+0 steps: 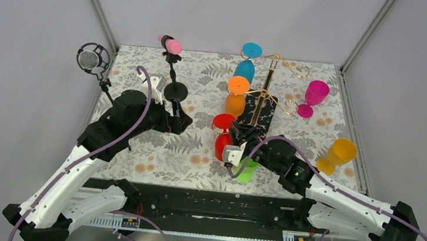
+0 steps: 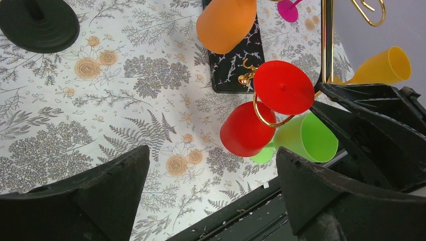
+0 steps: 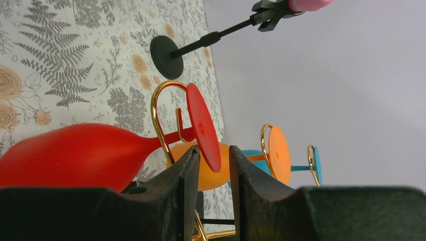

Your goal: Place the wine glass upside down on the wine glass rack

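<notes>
The gold wire wine glass rack [image 1: 268, 81] stands on its black speckled base [image 2: 233, 70] at the table's middle back. A red wine glass [image 1: 222, 145] hangs upside down, its stem in a curled gold loop [image 3: 158, 115]; its bowl shows in the left wrist view [image 2: 246, 130] and in the right wrist view [image 3: 75, 150]. My right gripper [image 1: 234, 139] is narrowly open [image 3: 213, 149], with the rim of the red foot [image 3: 203, 125] between its fingertips. My left gripper [image 1: 186, 121] is wide open and empty [image 2: 211, 150], left of the rack.
Orange [image 1: 236, 96] and blue [image 1: 246, 67] glasses hang on other rack arms. A green glass [image 1: 246, 171] stands under my right arm, a yellow one [image 1: 338, 153] stands at the right, and a magenta one [image 1: 315, 94] is beside the rack. A pink microphone stand [image 1: 175, 91] and a grey microphone [image 1: 90, 59] are at the left.
</notes>
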{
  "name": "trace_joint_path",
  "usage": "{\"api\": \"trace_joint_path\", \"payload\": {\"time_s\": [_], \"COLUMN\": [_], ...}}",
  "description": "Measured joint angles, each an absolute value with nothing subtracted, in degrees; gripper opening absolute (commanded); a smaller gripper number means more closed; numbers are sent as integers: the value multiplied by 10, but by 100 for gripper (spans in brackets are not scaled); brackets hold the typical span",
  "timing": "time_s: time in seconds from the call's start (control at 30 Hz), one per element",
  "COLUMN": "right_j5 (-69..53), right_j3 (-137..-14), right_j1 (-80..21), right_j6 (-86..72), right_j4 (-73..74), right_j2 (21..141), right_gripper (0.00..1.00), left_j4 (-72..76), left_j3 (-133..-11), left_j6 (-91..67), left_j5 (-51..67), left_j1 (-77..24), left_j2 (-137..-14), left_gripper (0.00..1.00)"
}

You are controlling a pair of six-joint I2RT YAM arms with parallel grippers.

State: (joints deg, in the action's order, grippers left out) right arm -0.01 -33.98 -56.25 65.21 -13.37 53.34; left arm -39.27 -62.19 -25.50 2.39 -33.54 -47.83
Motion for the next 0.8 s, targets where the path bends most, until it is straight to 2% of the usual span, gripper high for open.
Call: {"api": "trace_joint_path", "payload": {"time_s": [0.53, 0.8], "right_j5": [-48, -28], "right_j3": [-326, -325], "right_j1": [-562, -562], "right_j6": [562, 439], "right_j4": [-97, -79], "right_j2": [438, 379], "right_gripper": [39, 40], "left_j4": [-393, -393], "left_j3": [-622, -612], "left_j6": [-260, -269], "left_j5": [24, 23], "left_j1": [-335, -335], "left_j2": [-478, -467], "left_gripper": [96, 96]}}
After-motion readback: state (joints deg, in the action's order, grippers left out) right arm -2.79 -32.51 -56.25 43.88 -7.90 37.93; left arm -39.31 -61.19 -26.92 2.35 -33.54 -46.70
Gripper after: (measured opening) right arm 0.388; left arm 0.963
